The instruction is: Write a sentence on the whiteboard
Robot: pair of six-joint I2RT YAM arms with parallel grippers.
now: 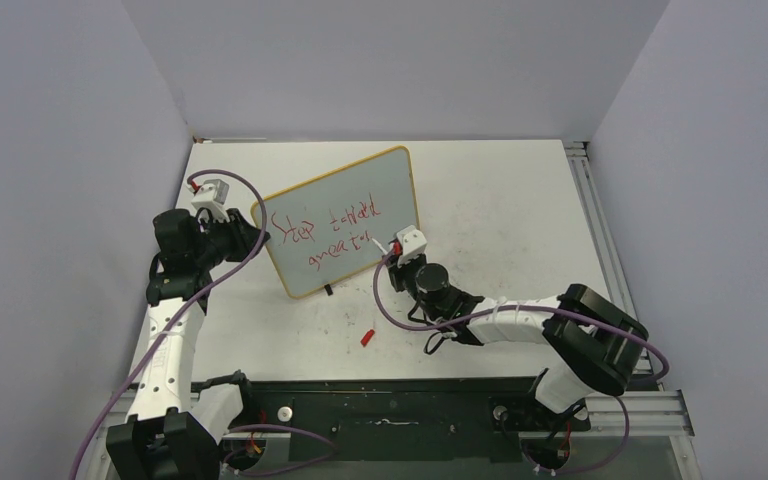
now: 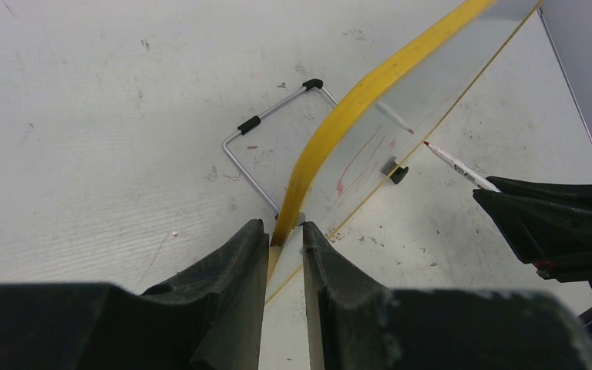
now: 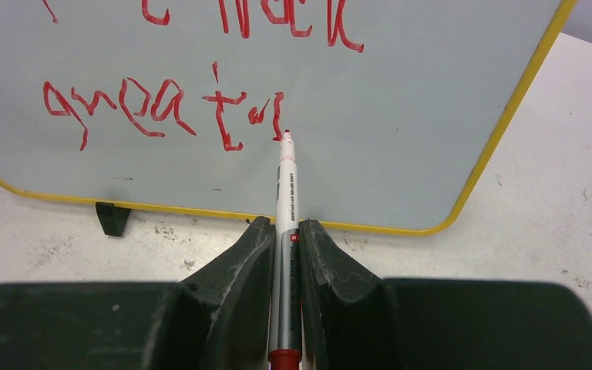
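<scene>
The whiteboard (image 1: 340, 220) stands tilted on the table, pale with a yellow frame. My left gripper (image 2: 285, 239) is shut on the whiteboard's left edge (image 2: 331, 131). The sentence (image 1: 330, 235) is in red script in two lines; the right wrist view shows the lower line (image 3: 162, 104) reading "greato" plus part of another letter. My right gripper (image 3: 285, 231) is shut on a white and silver marker (image 3: 286, 200). The marker's red tip touches the board just after the last stroke. The marker also shows in the left wrist view (image 2: 459, 166).
A red marker cap (image 1: 367, 337) lies on the table in front of the board. A wire stand (image 2: 266, 142) props the board from behind. A black foot (image 3: 112, 217) sits under the board's lower edge. Grey walls enclose the table.
</scene>
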